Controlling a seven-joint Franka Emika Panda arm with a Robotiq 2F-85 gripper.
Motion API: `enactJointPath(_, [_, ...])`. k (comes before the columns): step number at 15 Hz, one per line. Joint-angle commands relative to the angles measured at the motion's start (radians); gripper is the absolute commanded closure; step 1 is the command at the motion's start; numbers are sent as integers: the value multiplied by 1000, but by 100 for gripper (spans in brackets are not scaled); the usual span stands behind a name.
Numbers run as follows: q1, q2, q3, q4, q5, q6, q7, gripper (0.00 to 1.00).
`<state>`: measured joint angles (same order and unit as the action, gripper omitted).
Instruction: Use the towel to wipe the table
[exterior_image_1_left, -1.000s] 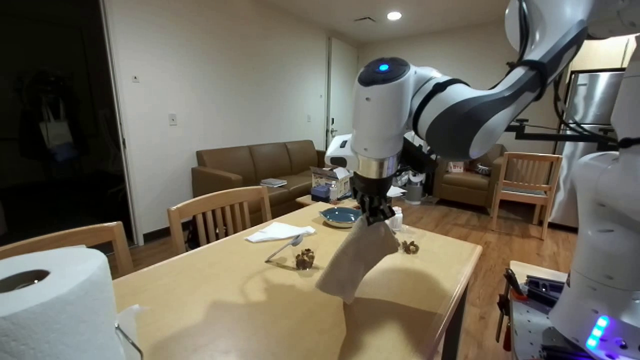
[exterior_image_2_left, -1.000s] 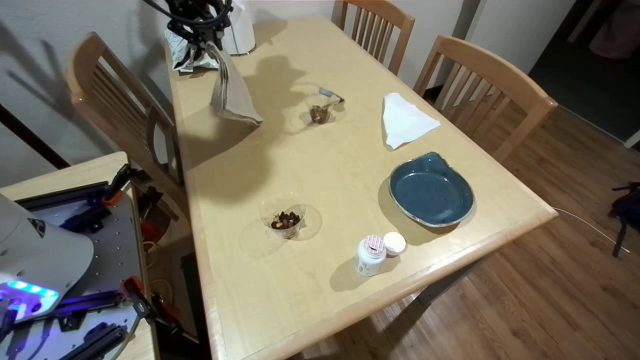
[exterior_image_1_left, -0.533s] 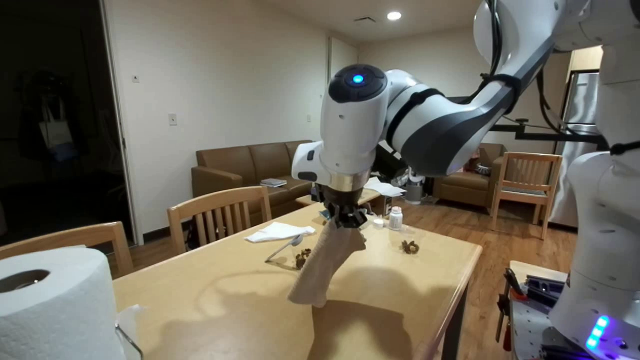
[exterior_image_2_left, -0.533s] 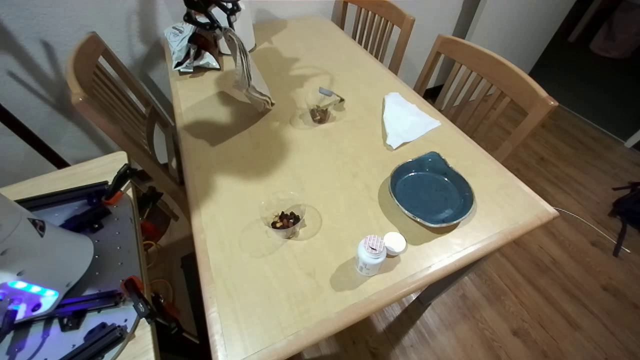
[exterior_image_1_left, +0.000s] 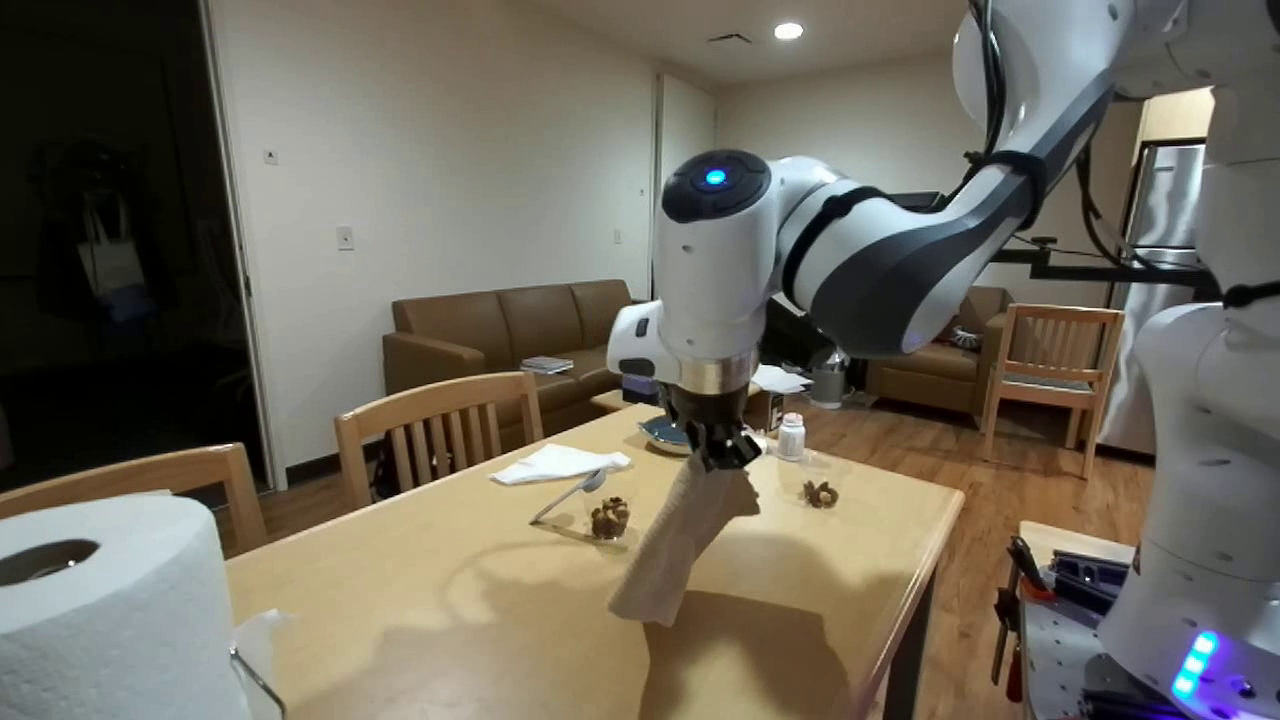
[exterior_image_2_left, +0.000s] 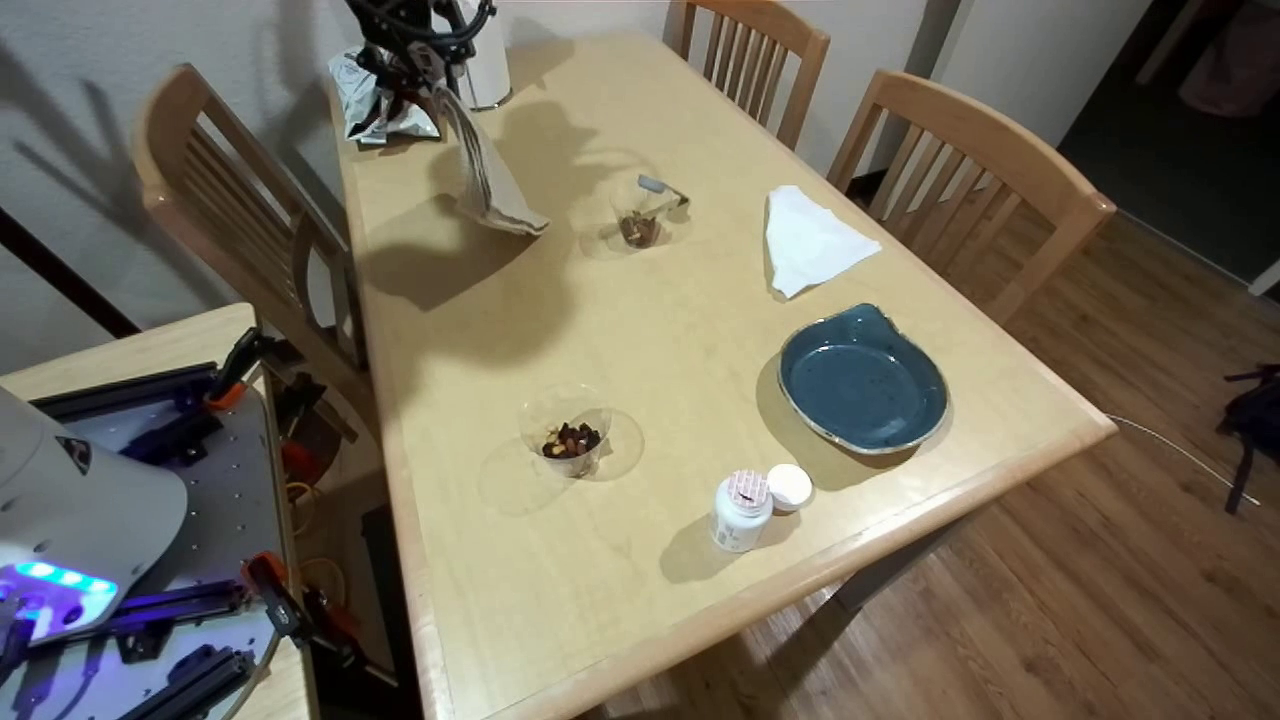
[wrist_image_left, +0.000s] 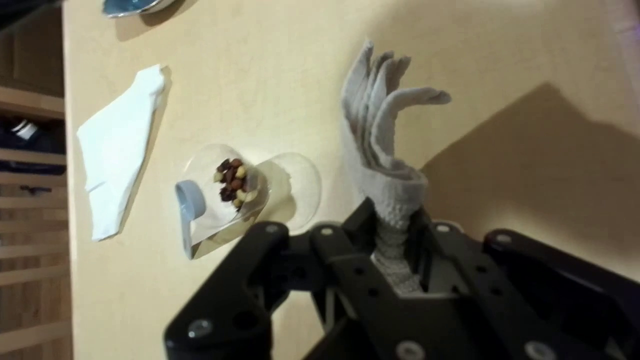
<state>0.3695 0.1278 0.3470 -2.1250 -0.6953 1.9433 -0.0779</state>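
The towel is a pale grey-beige folded cloth, hanging slanted over the wooden table. My gripper is above it with its jaws closed on the cloth's upper end. In an exterior view the towel fans into several layers toward its lower corner, beneath the gripper. Whether that corner touches the table I cannot tell. From the wrist, the towel is pinched between the fingertips of the gripper, its loose folds curling beyond them.
A clear cup of nuts with a grey spoon stands near the towel. Another nut cup, a white bottle, a blue dish and a white paper sheet share the table. A paper roll stands at one end.
In an exterior view the gripper and towel swung left and down, uncovering the bottle, then came slightly back right. The towel stays gripped; the other things on the table have not moved.
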Motion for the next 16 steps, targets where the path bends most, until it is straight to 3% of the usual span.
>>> enactJointPath(1, [-28, -98, -10, -161, 152, 33, 5, 95])
enactJointPath(8, [-51, -134, -43, -384, 337, 192, -35, 95])
enactJointPath(15, [-50, -112, -47, -433, 418, 203, -79, 95])
enactJointPath(16, [-53, -95, -48, -433, 475, 175, -126, 95])
